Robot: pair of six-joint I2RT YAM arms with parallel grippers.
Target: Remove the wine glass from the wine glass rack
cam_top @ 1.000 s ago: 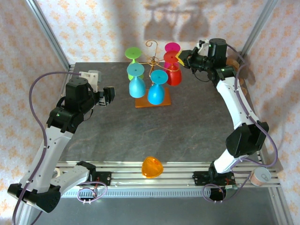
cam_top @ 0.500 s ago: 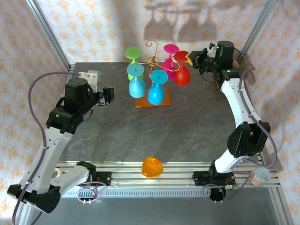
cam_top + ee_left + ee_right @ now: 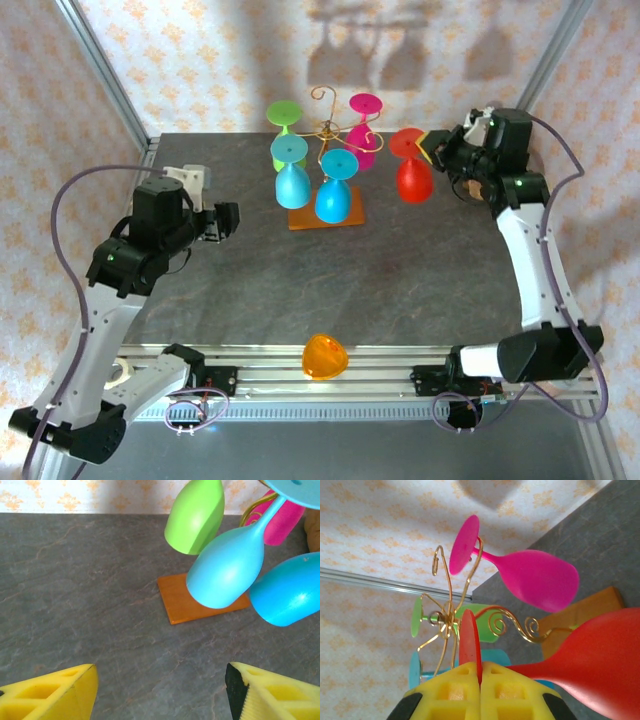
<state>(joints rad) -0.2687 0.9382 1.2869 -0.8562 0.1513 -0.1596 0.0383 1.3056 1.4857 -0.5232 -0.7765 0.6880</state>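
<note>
Top external: the wine glass rack [image 3: 325, 131] stands on its orange base toward the back of the table [image 3: 400, 280]. A green glass [image 3: 285, 113], a pink glass [image 3: 362, 140] and two blue glasses [image 3: 334, 192] hang bowl-down from its arms. To the rack's right and clear of its scrolls is the red wine glass [image 3: 413, 176], bowl down, with the right gripper [image 3: 432, 148] clamped at its foot end. The left gripper [image 3: 225, 220] sits well off to the rack's left, pointing at it. An orange piece [image 3: 325, 356] lies on the rail, far in front of the rack.

Left wrist: the left gripper [image 3: 160, 680] has its yellow fingers [image 3: 50, 695] spread wide with bare table between them. The rack's base [image 3: 175, 600] lies straight ahead, well apart.

Right wrist: the right gripper [image 3: 481, 680] has its fingers pressed together, pinching the red wine glass [image 3: 600, 665] at the foot disc. The rack's gold wire [image 3: 450, 610] sits just beyond, and the pink glass [image 3: 535, 585] hangs from it.
</note>
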